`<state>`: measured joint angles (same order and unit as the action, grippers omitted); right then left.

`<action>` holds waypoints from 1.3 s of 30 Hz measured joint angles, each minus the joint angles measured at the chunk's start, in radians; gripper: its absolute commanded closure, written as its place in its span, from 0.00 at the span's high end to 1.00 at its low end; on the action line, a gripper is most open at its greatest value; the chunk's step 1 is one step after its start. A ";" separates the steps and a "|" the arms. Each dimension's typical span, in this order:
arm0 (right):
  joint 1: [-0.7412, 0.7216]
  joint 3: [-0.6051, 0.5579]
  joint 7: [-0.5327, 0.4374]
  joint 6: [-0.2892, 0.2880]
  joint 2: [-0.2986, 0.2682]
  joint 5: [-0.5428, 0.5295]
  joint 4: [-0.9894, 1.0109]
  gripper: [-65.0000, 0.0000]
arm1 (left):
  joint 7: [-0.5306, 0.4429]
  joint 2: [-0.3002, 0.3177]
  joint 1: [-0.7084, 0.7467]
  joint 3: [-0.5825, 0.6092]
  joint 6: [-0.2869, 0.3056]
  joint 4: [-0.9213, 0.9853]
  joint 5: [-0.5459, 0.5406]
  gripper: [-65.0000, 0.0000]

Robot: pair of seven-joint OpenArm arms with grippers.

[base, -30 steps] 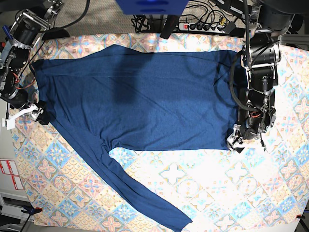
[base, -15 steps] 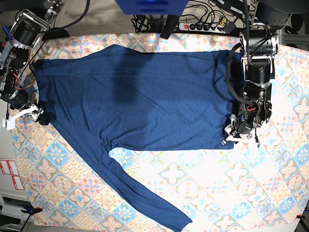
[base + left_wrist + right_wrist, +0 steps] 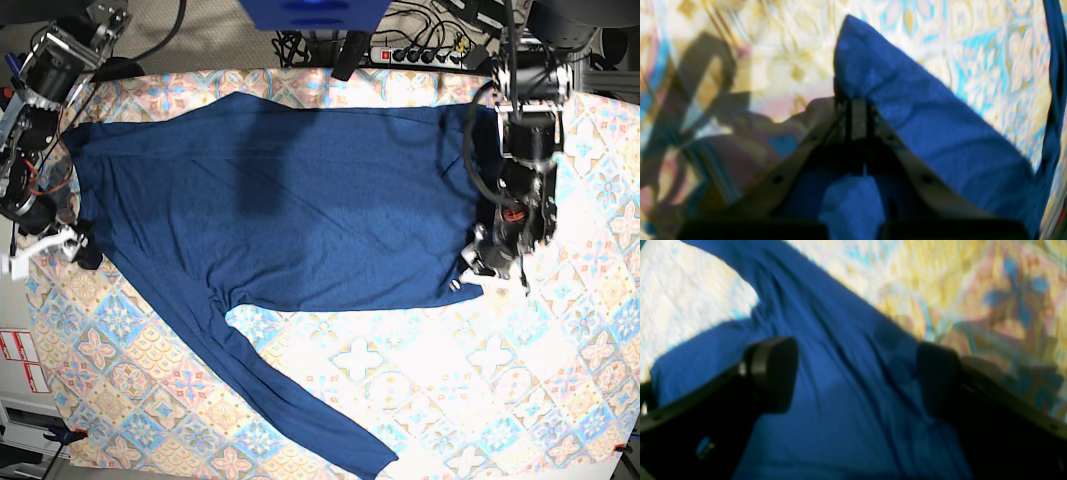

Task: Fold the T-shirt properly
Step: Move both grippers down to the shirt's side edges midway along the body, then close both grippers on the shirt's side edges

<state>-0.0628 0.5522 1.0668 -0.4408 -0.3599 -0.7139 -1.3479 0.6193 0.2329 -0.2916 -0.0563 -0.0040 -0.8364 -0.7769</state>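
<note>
- Pinching a bunched bit of the T-shirt (image 3: 320, 200), the left gripper (image 3: 858, 106) has its fingers narrowed together at the shirt's near right corner, as the base view shows it.
- Spread wide, the right gripper (image 3: 857, 373) has its fingers well apart over the shirt's left edge, with navy fabric visible between them; whether either finger touches the cloth, I cannot tell.
- The T-shirt lies broadly laid out across the middle of the patterned tablecloth (image 3: 130, 380), its main part reaching from the left side to the right arm of the base view's scene, that is, the left arm (image 3: 530, 160).
- One long sleeve (image 3: 270, 395) trails diagonally from the left edge to the near side, ending right of centre.
- Creases run along the fabric near the right gripper's fingers.
</note>
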 measured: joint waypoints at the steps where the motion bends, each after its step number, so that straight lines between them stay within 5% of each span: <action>1: -0.006 -0.014 -0.003 -0.001 -0.013 0.021 0.000 0.83 | 0.002 -0.003 0.031 0.002 0.001 -0.041 -0.006 0.00; 4: -0.057 -0.113 0.008 0.002 -0.046 0.166 0.014 0.83 | 0.031 -0.006 0.093 0.006 -0.008 -0.175 0.007 0.00; 15: -0.232 -0.381 -0.118 -0.005 -0.059 0.429 0.270 0.83 | 0.088 0.019 0.184 0.000 -0.006 -0.368 0.003 0.00; 24: -0.340 -0.611 -0.337 -0.012 -0.059 0.550 0.531 0.83 | 0.087 0.025 0.222 0.000 -0.007 -0.420 0.003 0.00; 27: -0.371 -0.701 -0.410 -0.093 -0.085 0.549 0.599 0.83 | 0.089 0.018 0.242 -0.036 -0.001 -0.420 0.000 0.00; 39: -0.424 -0.723 -0.595 -0.098 -0.088 0.550 0.802 0.83 | 0.125 0.020 0.240 -0.097 -0.007 -0.420 0.003 0.00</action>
<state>-0.4870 -0.1707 0.4713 -0.5388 -0.4477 -0.1642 -0.5461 0.7441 0.2527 -0.0521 -0.1535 -0.0109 -1.2560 -0.7742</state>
